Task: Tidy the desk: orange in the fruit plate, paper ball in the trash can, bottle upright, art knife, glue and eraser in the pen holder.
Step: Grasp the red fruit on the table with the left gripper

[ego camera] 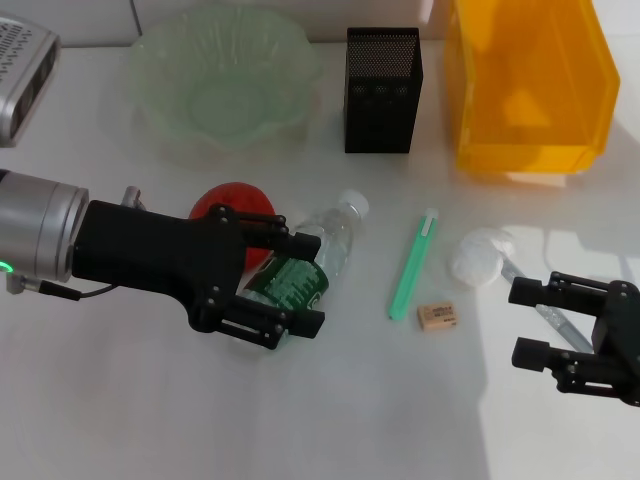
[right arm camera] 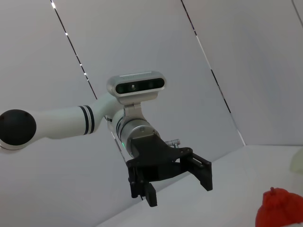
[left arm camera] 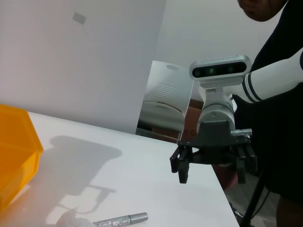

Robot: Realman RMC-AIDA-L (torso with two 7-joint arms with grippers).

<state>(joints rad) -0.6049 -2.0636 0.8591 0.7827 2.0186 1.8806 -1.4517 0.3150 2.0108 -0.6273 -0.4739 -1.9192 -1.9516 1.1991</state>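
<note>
Surface: we saw a white desk (ego camera: 330, 410) with a pale wall behind it; the left arm's grey wrist camera showed at the far left corner.

Far row: the fruit plate (ego camera: 292, 52) stood at the back left, the pen holder (ego camera: 382, 90) just right of it, and the trash can (ego camera: 527, 85) at the back right.

Bottle: the bottle (ego camera: 325, 248) lay on its side near the middle of the desk, white cap pointing away toward the pen holder, its green-labelled lower half below the open left gripper (ego camera: 268, 285).

Orange: the orange (ego camera: 228, 203) sat on the desk just behind the left gripper, touching or nearly touching the bottle; we could not tell which.

Left gripper: its jaws were spread in the air above the bottle's labelled part, one finger on the far side and one on the near side.

Right gripper: the right gripper (ego camera: 548, 322) hovered at the near right edge with its jaws spread, holding nothing.

Paper ball: the paper ball (ego camera: 478, 255) lay just beyond the right gripper, near a silvery pen-like stick (ego camera: 548, 316) running under it.

Green stick: a slim green stick (ego camera: 414, 264) lay between bottle and paper ball.

Eraser: the eraser (ego camera: 437, 316) lay just beside the green stick's near end.
</note>
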